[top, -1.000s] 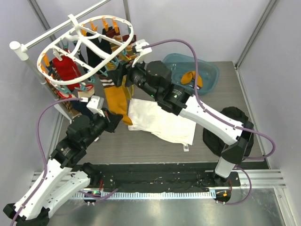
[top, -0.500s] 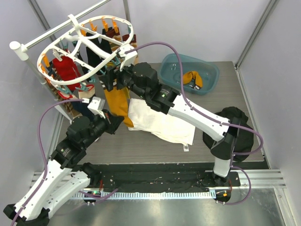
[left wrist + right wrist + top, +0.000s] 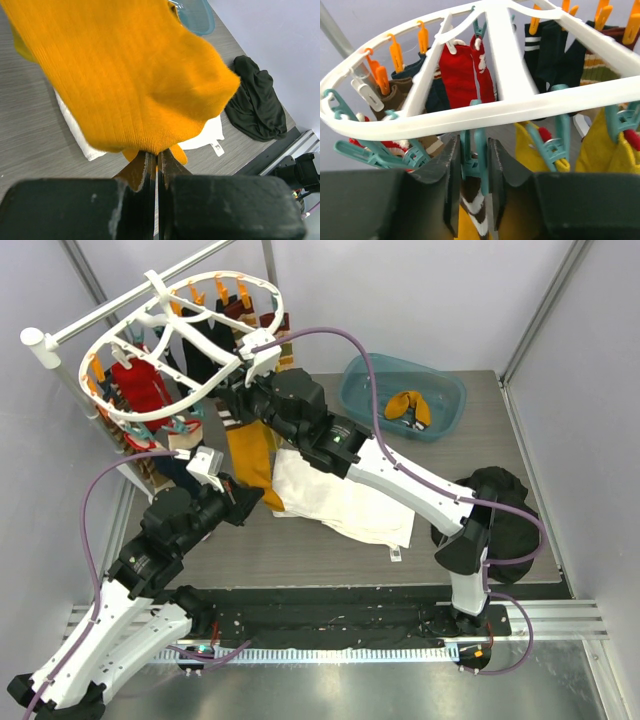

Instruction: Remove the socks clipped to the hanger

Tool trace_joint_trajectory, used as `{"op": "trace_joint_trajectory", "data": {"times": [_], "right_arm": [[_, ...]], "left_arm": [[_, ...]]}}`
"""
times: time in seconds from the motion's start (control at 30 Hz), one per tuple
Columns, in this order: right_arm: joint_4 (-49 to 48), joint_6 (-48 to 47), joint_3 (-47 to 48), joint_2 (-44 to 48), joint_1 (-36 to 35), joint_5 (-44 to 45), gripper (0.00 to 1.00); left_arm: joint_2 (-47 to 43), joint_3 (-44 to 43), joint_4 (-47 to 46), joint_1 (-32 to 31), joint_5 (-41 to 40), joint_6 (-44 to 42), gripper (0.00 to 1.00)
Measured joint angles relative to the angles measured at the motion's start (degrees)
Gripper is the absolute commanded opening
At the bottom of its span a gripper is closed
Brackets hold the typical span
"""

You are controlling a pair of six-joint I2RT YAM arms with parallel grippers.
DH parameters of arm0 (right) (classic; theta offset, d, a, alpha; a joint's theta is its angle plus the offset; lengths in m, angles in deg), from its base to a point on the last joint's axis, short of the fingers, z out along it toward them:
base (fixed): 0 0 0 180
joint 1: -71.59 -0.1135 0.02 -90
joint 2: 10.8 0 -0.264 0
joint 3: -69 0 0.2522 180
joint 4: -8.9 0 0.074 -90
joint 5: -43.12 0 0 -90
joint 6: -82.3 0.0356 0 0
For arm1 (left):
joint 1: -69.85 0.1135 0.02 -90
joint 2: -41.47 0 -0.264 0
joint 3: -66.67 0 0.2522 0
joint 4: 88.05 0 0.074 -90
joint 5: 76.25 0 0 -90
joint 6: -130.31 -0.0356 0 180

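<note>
- Left gripper [image 3: 156, 159]: your two dark fingers are pressed flat together on the toe end of the mustard sock [image 3: 125, 75], pinching its edge well above the table.
- You see that sock as a thick, finely ribbed knit in deep yellow-orange. It hangs in a soft rounded fold from the front of the hanger [image 3: 510, 107].
- Your hanger is a white plastic oval with smooth flat cross-ribs, hanging at the left rear of the table. Small orange clips [image 3: 395, 47] and teal ones dangle from its rim and ribs.
- Your remaining socks hang under the frame: red socks [image 3: 462, 70] near the middle, dark socks with white bands [image 3: 540, 45] further right, and more mustard ones at the front rim.
- Right gripper [image 3: 473, 145]: your fingers are closing on a teal clip [image 3: 474, 160] just under the front rim, one pad on each side of it.
- That clip bites the top of a brown-and-cream striped sock [image 3: 472, 210], which drops between your fingers.
- Moving right on the wood-grain table, you have a flat white cloth [image 3: 345, 500].
- Behind it sits a translucent teal basin [image 3: 445, 385] holding a mustard sock.
- At the far right lies a crumpled black garment [image 3: 255, 100].
</note>
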Motion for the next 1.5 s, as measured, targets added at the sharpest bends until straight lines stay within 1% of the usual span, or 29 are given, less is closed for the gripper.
{"op": "trace_joint_trajectory", "data": {"times": [0.03,0.07,0.37,0.4,0.43,0.47,0.5,0.57,0.6,0.67,0.7,0.73,0.8,1.0,1.2,1.33,1.5], "right_arm": [[0.0,-0.4,0.0,-0.1,0.0,0.1,0.10],[0.0,-0.7,0.0,-0.2,0.0,0.4,0.01],[-0.9,-1.6,0.0,-0.2,-0.1,0.4,0.01],[-0.9,-1.6,0.0,-0.2,-0.1,0.4,0.03],[-0.9,-1.6,0.0,-0.2,-0.1,0.4,0.15],[-0.9,-1.6,-0.1,-0.2,-0.1,0.4,0.22],[-1.4,-1.6,-0.7,0.0,-0.1,0.3,0.34],[-2.4,-1.6,-2.3,0.6,-0.1,0.0,0.43],[-3.3,-1.6,-3.8,1.4,-0.1,-0.3,0.51],[-3.8,-1.6,-6.5,2.8,-0.1,-0.5,0.58],[-4.2,-1.7,-8.1,3.7,-0.1,-0.7,0.66],[-4.2,-1.7,-9.4,4.5,-0.1,-0.8,0.70],[-5.4,-1.4,-14.3,7.5,-0.1,-1.3,0.73],[-11.4,-1.5,-33.0,21.3,-0.1,-3.9,0.73],[-17.7,-4.5,-50.9,36.7,-0.1,-11.9,0.74],[-19.7,-5.8,-58.9,42.4,-0.1,-18.2,0.76],[-22.0,-6.8,-67.9,45.1,-0.1,-24.3,0.78]], "left_arm": [[0.0,0.0,0.0,0.0,0.0,0.0,0.00],[0.0,0.0,0.0,0.0,0.0,0.0,0.00],[0.0,0.1,0.0,0.0,0.0,0.0,0.00],[0.0,0.1,0.0,0.0,0.0,0.0,0.00],[0.0,0.1,0.0,0.0,0.0,0.0,0.00],[0.0,0.1,0.0,0.0,0.0,0.0,0.00],[0.0,0.1,0.0,0.0,0.0,0.0,0.00],[-0.1,0.1,0.0,0.0,0.0,0.0,0.00],[-0.1,0.1,0.0,0.0,0.0,0.0,0.00],[-0.3,0.3,0.0,0.0,0.0,0.0,0.00],[-0.4,0.4,0.0,0.0,0.0,0.0,0.00],[-0.4,0.4,0.0,0.0,0.0,0.0,0.00],[-0.4,0.5,0.0,0.0,0.1,0.0,0.00],[-0.4,0.6,0.0,0.0,0.9,0.0,0.00],[-0.7,0.6,0.0,0.0,3.3,-0.3,0.00],[-1.2,0.6,-0.2,0.0,6.3,-0.5,0.00],[-1.3,0.6,-0.5,0.0,10.3,-0.5,0.00]]}}
